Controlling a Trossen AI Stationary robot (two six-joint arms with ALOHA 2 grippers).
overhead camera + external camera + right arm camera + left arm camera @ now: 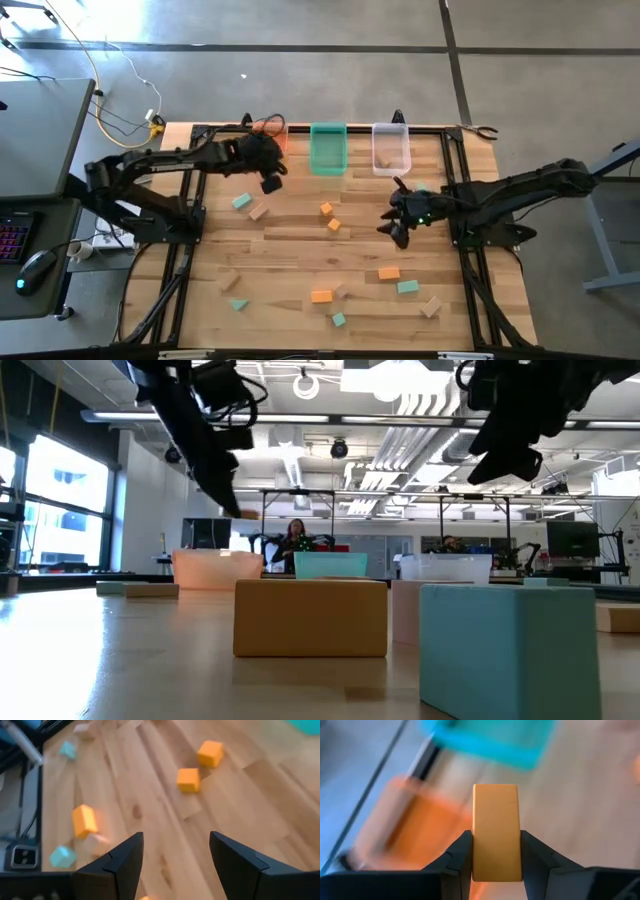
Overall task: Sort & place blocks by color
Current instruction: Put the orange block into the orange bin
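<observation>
While the left arm is working: the right arm is waiting over the table [300, 250]
Left gripper [496, 862]: pinching an orange block [496, 832], near the orange bin [277, 138]
Right gripper [175, 855]: fingers are spreading wide, holding nothing
Block feel: I am guessing light, hard, smooth; its flat sides are looking best to squeeze

In the left wrist view the orange bin [415, 827] and green bin [490, 742] behind the held orange block [496, 832] are smeared by blur, the green one cut off at the top edge. Lower left of the right wrist view, an orange block [84, 820] and a pale block [97, 842] blur together.
</observation>
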